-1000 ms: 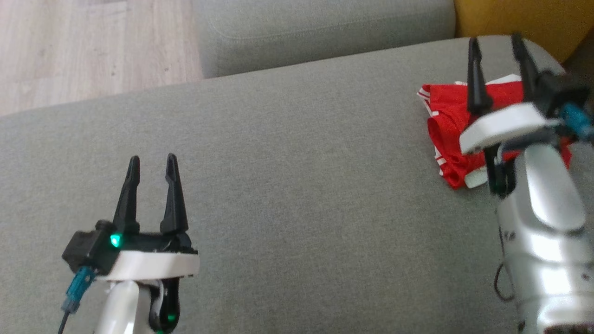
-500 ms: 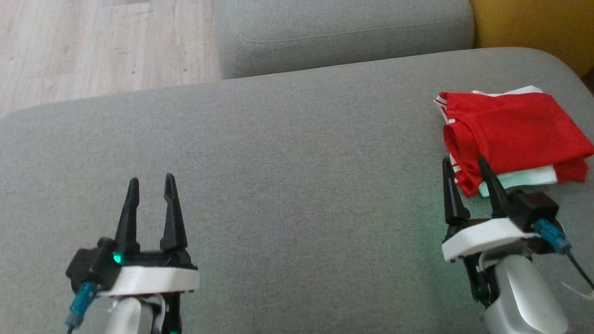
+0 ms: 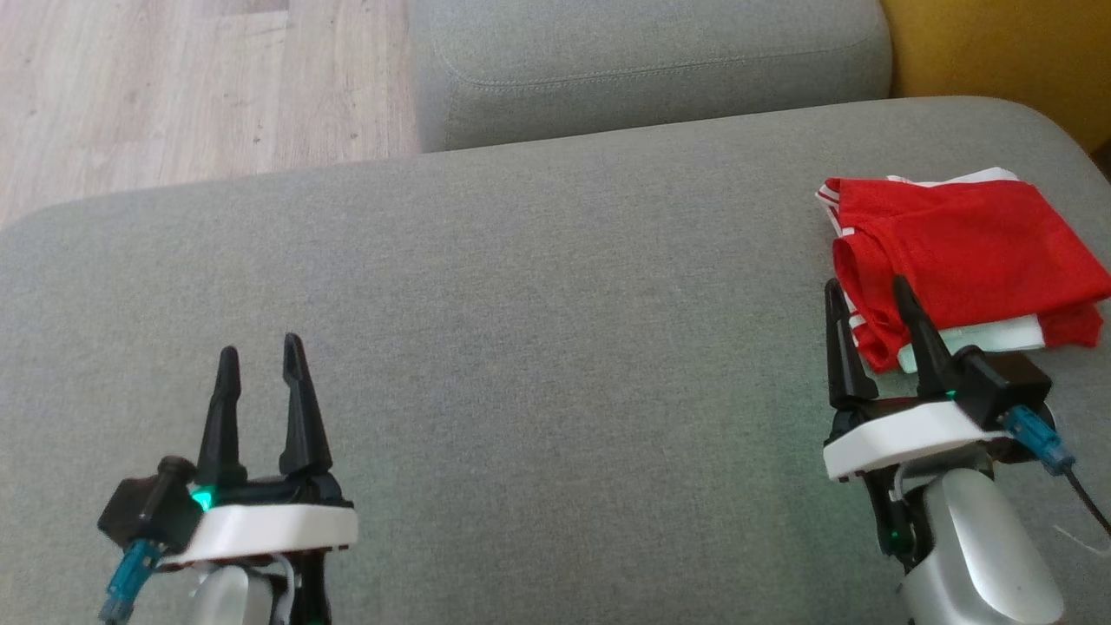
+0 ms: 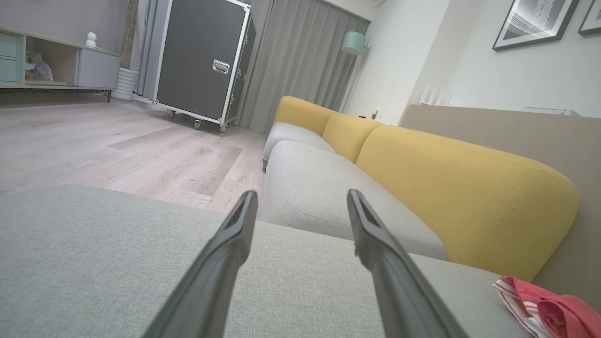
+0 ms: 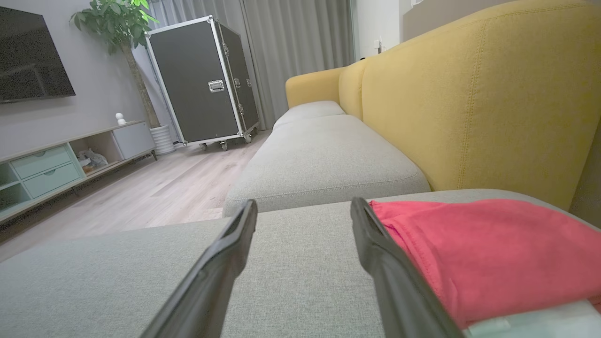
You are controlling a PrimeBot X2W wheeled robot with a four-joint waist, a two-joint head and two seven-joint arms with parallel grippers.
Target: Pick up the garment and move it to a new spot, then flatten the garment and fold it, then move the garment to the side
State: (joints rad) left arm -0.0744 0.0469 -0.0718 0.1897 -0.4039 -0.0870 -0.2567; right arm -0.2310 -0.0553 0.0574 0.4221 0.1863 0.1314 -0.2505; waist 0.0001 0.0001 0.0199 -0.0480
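Garment (image 3: 963, 252): one, red with white trim, lying folded in a compact stack at far right of grey sofa seat (image 3: 538, 304), close to yellow backrest (image 3: 998, 52). Right tool (image 3: 867, 281): fingers spread, nothing between them, sitting just on the near side of the garment's left corner. One finger overlaps the cloth edge in head view; contact can't be told. Left tool (image 3: 260, 345): fingers spread too, empty, near left, well apart from the garment.

Step, by my read: the last one, move-to-side, looks done or nearly so, since the cloth is folded and off at the edge. Next move likely calls for no more work on the cloth, just backing both tools off without snagging that corner.

Count: one garment, two tools, two grey seat cushions counting far cushion (image 3: 651, 61), one patch of wood floor (image 3: 174, 87) far left.
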